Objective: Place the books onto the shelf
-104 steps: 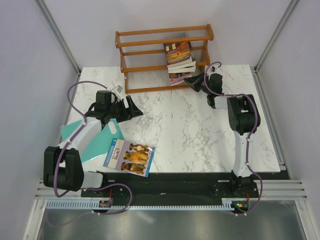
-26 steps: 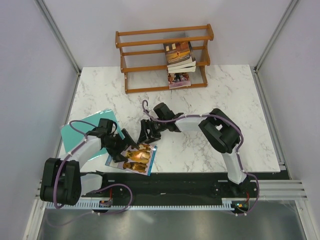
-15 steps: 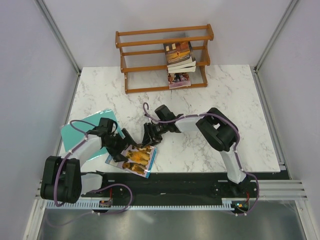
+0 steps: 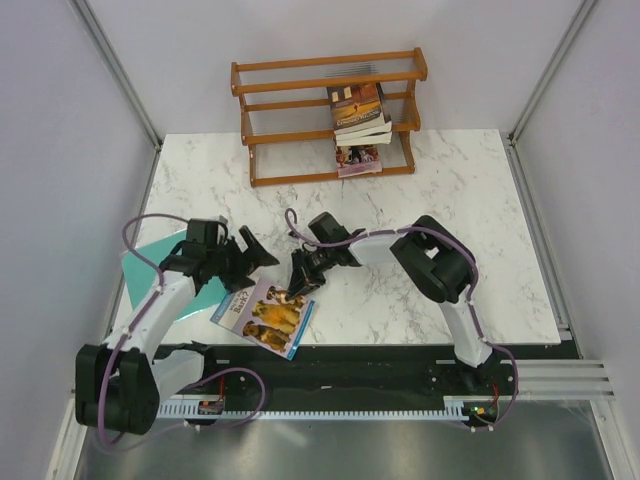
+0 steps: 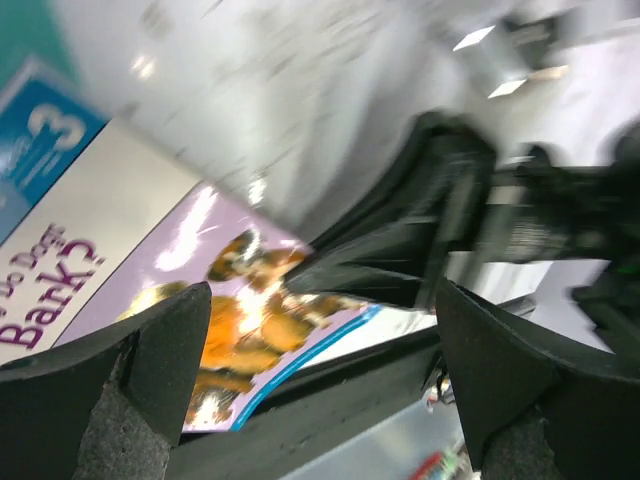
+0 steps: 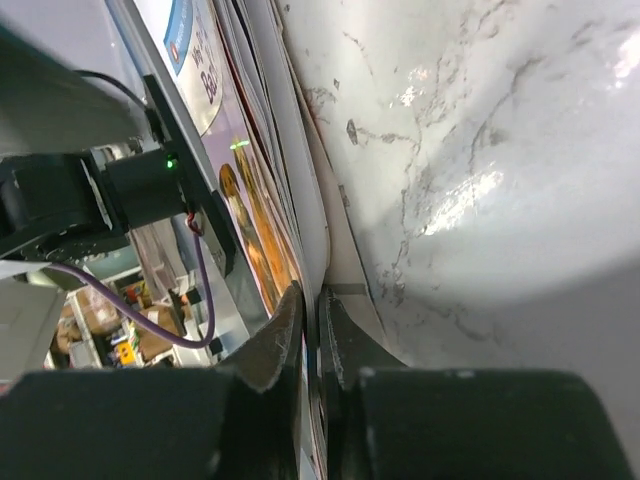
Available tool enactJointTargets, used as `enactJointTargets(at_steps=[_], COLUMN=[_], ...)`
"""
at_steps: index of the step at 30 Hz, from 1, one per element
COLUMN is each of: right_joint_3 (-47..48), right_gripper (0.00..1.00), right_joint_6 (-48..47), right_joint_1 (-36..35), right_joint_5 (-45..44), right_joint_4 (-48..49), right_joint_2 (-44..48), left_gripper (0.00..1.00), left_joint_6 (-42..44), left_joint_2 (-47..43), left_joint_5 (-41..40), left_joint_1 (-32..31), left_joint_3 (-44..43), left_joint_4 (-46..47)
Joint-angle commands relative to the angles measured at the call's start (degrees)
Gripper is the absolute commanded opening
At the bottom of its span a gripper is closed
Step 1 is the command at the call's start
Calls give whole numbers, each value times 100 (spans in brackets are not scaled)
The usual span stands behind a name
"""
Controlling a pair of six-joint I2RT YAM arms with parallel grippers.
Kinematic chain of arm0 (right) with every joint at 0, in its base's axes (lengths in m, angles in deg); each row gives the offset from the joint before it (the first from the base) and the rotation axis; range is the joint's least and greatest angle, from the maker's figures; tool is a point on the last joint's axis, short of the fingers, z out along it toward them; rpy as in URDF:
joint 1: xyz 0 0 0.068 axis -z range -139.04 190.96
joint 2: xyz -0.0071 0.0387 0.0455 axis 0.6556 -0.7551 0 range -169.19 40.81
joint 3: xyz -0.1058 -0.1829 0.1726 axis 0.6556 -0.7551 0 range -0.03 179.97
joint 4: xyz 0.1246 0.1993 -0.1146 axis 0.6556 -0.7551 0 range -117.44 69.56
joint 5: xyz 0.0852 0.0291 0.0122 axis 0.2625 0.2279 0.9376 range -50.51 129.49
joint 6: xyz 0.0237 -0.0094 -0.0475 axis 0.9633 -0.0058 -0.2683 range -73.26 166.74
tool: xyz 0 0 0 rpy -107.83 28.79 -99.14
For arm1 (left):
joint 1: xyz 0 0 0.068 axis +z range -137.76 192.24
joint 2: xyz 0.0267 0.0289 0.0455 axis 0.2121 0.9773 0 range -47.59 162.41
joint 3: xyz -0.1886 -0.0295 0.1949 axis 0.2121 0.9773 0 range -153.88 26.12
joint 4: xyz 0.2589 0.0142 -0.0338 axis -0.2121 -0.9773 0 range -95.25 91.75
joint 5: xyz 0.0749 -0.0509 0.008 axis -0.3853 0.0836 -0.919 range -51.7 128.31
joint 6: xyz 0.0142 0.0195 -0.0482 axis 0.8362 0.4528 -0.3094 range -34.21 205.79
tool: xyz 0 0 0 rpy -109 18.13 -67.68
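A blue-white book with dogs on its cover (image 4: 262,312) lies near the table's front edge. My right gripper (image 4: 301,279) is shut on its far right edge; in the right wrist view the book's pages (image 6: 262,225) run between the nearly closed fingertips of the right gripper (image 6: 311,302). My left gripper (image 4: 252,256) hovers open just beyond the book's left corner, holding nothing. In the left wrist view the dog cover (image 5: 130,290) lies under the wide-open left gripper (image 5: 320,395). The orange-brown shelf (image 4: 300,72) stands at the back, with a stack of books (image 4: 359,112) on it and another book (image 4: 358,158) below.
A flat teal cutting board (image 4: 148,262) lies at the left, partly under my left arm. The black base rail (image 4: 380,365) runs along the front edge just below the dog book. Grey walls close in both sides.
My right gripper has closed on the dog book's far edge. My left gripper has drawn back off the book's left side, still open. The book has turned slightly.
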Motion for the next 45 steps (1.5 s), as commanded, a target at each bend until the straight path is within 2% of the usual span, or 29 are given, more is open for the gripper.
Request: enactJointTargets(at_steps=[1,8,15,19,22,32,34,39,43,45], right_joint_3=[-173,-296,-112,-15,-33,-32,-59,-375,-700,-928], right_gripper=[7,6,7,7,7,9,10,10,10,10], right_joint_6=[-180,-224,-189,-110,-66,171,329,646,777,787], right_joint_1=[262,886,1212,1229,1229,1273,1273,1273,1273,1273], right_joint_5=[-705,-1566,-1963,-1823,-1779,-1718,-1621,-1374,-1313,-1348], right_joint_4=[-148,-262,-412,-412,-403,-210,-88,317,536,633], right_joint_2=[768,2288,3098,3230,3397,3960,3960,3925,3837,3793], left_gripper=[100,99,98,98,98,97,96,89,82,74], left_joint_6=[568,709,622,359,77,-441,-626,-1152,-1531,-1733], left_joint_2=[-751,-909,-936,-734,-532,22,154,496,970,1085], left_joint_5=[-381,-540,-629,-418,-251,83,180,584,918,1076], left_joint_1=[-5,-5,-5,-5,-5,-14,-14,-32,-49,-67], left_joint_3=[-664,-824,-798,-596,-332,98,204,565,495,425], left_joint_4=[443,522,987,1707,2672,4107,4704,6573,7541,7772])
